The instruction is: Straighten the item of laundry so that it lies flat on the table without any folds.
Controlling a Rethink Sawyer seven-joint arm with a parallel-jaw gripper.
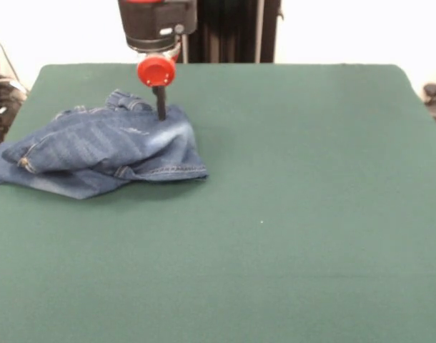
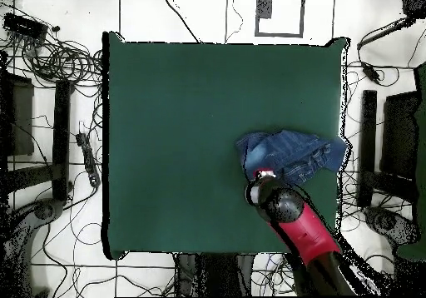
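Note:
The blue denim jeans lie bunched in a folded heap at the left side of the green table, with one part reaching the table's left edge. My gripper comes straight down onto the heap's far right part. It shows as one narrow black stem under a red round piece, with its tip in the denim, shut on the cloth. In the overhead view the jeans lie near the table's right edge, and my gripper is at their lower left corner.
The red and black arm reaches in over the table's near right corner in the overhead view. Cables and stands ring the table on the floor. The robot's pedestal stands behind the far edge.

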